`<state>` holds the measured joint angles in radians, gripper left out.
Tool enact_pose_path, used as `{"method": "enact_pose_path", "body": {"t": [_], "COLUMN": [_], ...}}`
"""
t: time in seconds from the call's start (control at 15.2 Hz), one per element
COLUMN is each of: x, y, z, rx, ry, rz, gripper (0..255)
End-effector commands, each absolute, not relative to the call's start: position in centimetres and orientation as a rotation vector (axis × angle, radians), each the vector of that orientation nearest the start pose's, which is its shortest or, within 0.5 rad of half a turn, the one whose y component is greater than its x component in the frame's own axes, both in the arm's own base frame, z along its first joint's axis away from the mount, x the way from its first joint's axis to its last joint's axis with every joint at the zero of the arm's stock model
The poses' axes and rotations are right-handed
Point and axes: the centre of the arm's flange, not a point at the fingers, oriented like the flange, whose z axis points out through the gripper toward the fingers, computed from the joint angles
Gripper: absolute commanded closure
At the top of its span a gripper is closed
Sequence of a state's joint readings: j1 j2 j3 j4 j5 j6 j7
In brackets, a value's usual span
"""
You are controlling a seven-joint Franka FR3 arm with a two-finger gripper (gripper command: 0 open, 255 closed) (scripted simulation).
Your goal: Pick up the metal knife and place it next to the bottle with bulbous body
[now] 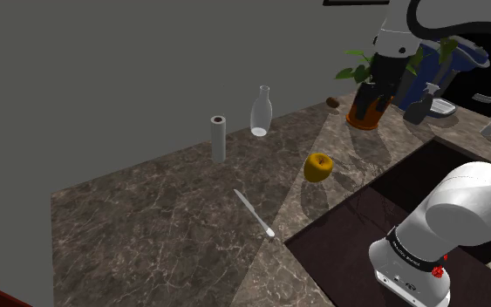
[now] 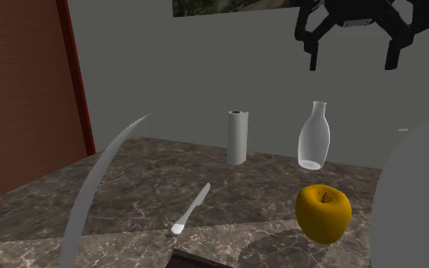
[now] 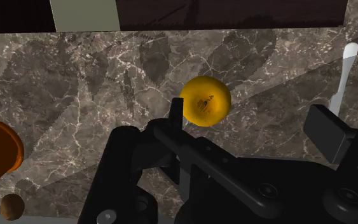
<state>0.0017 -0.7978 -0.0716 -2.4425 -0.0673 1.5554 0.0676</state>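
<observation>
Silver-grey knife (image 1: pixel 253 212) lies flat on the table (image 1: pixel 147 227), and the pincer (image 2: pixel 353 55) is empty up high.

The knife rests by the near edge of the brown stone table, so I think it can only be picked up from above. The pincer hangs high with its 2 fingers spread wide and nothing in them, which looks ready to go down around the thin knife. In the wrist view it is over the yellow apple (image 3: pixel 204 100), with the knife off to one side, so it likely has to move across first. The clear bottle (image 2: pixel 314 137) with the round body stands upright on the far side, well apart from the knife. 1 paper roll (image 2: pixel 238 137) stands to the bottle's left in the second exterior view. The bare table in front of the bottle looks like a good spot for the knife.
</observation>
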Motion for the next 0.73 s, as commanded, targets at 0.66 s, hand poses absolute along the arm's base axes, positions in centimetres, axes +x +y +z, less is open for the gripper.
{"method": "enact_pose_path", "body": {"t": [0.66], "x": [34.0], "y": [3.9], "z": [45.2], "rx": [-3.103], "ry": [0.189], "rz": [0.19], "gripper": [0]}}
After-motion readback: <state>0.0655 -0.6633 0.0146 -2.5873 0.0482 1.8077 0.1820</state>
